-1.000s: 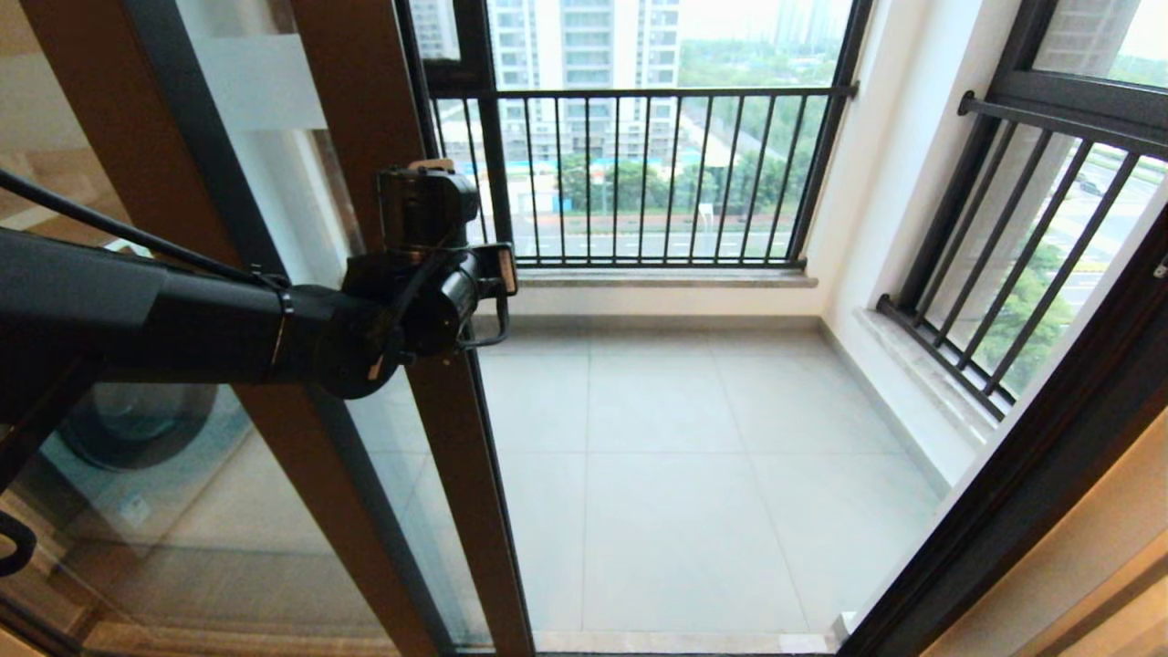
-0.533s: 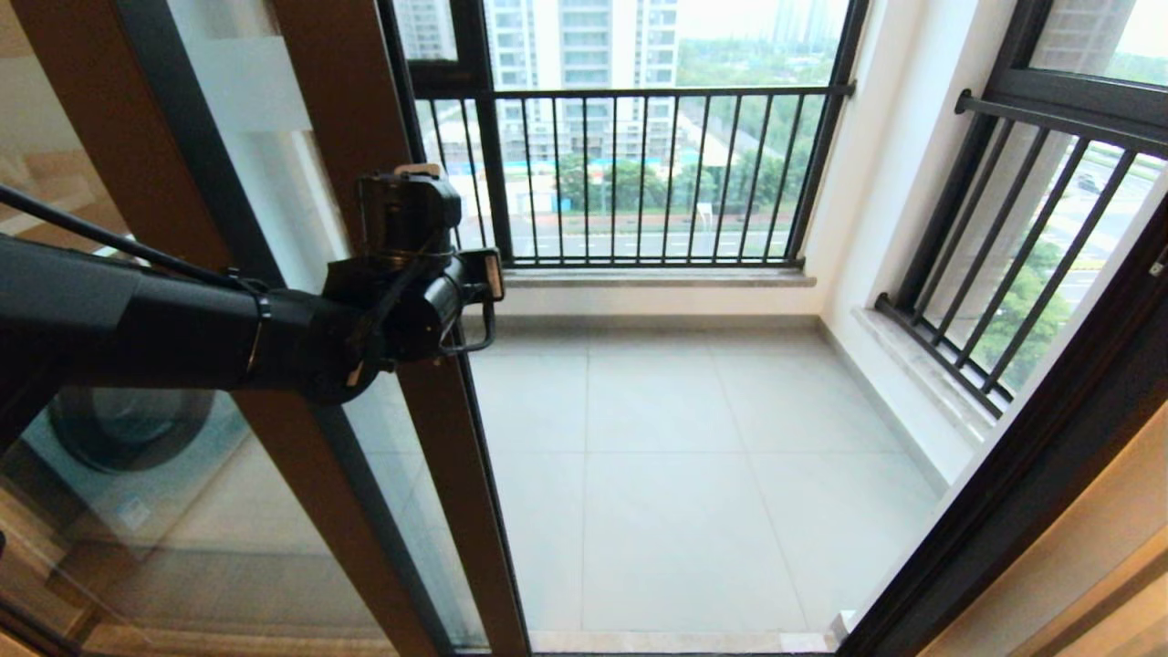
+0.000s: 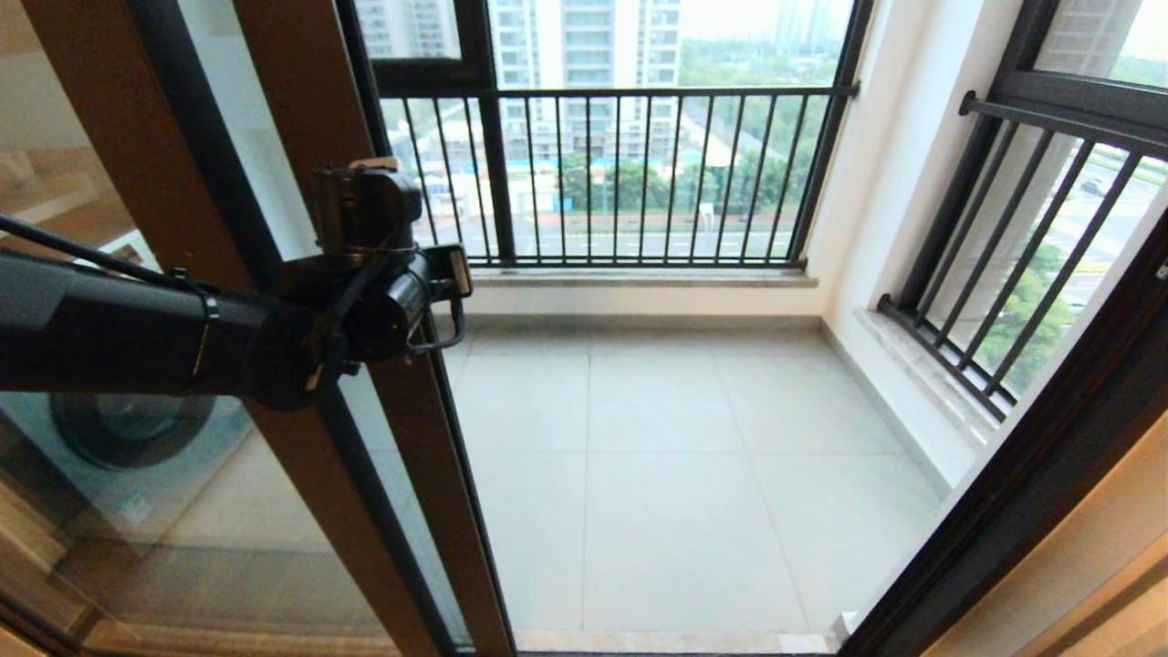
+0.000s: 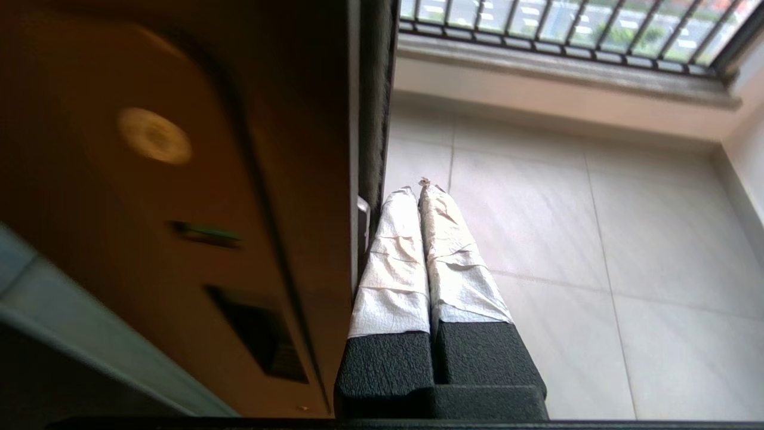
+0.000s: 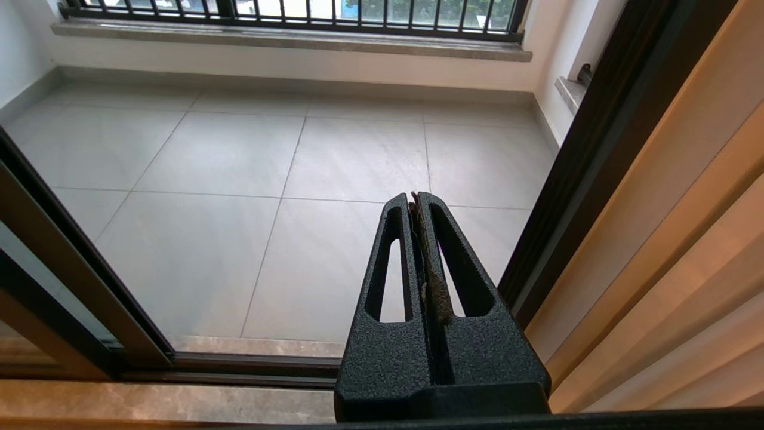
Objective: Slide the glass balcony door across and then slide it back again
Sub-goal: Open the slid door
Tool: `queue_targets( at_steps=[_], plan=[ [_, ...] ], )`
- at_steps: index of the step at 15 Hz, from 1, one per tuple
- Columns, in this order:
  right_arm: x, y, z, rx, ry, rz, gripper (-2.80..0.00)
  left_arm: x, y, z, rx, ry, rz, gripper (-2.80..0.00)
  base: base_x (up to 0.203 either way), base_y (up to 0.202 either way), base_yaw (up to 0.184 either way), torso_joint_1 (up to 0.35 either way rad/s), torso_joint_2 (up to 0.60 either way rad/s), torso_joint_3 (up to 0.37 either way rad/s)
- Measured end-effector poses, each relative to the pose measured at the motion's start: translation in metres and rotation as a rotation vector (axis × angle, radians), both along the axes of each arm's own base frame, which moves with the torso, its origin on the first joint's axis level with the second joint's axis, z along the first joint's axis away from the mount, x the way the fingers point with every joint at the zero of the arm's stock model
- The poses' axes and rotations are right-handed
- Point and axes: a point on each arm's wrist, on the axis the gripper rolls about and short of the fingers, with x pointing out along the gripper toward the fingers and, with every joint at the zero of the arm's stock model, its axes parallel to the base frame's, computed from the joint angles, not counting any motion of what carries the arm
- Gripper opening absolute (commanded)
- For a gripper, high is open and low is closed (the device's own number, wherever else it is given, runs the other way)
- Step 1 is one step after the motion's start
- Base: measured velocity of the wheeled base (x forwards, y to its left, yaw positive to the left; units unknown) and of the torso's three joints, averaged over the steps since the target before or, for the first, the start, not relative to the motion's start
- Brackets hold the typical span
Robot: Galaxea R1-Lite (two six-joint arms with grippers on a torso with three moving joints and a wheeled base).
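The glass balcony door (image 3: 415, 438) stands at the left, its brown stile slanting down the head view. My left arm (image 3: 137, 328) reaches across in front of it. In the left wrist view my left gripper (image 4: 416, 190) is shut, empty, its white-wrapped fingers (image 4: 391, 263) pressed flat against the door's dark leading edge (image 4: 376, 89). The brown stile face (image 4: 179, 209) fills the area beside them, with a dark recessed slot (image 4: 256, 340) in it. My right gripper (image 5: 413, 200) is shut on nothing, hanging over the threshold near the right jamb, out of the head view.
A white washing machine (image 3: 128, 429) shows through the glass at lower left. Beyond the opening lie the grey balcony tiles (image 3: 675, 474) and a black railing (image 3: 639, 91). The dark right door jamb (image 3: 1031, 474) runs diagonally. The floor track (image 5: 239, 364) crosses below.
The door's leading stile and my left arm have moved left together over the last second, and the opening onto the balcony is wider.
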Motion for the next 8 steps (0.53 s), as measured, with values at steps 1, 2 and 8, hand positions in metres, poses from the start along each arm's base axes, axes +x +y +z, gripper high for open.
queue_targets(
  at_steps=[1,2,8],
  plan=[
    [0.000,0.000,0.000,0.000,0.000,0.000,-2.80,-0.003,0.001,0.000,0.001,0.002,-0.001,-2.80,0.000,0.000,0.000,0.000,0.00,0.000],
    [0.000,0.000,0.000,0.000,0.000,0.000,-2.80,-0.006,0.002,0.000,0.003,0.007,-0.004,-2.80,0.000,0.000,0.000,0.000,0.00,0.000],
    [0.000,0.000,0.000,0.000,0.000,0.000,-2.80,-0.015,0.006,0.000,0.005,0.015,-0.004,-2.80,0.000,0.000,0.000,0.000,0.00,0.000]
  ],
)
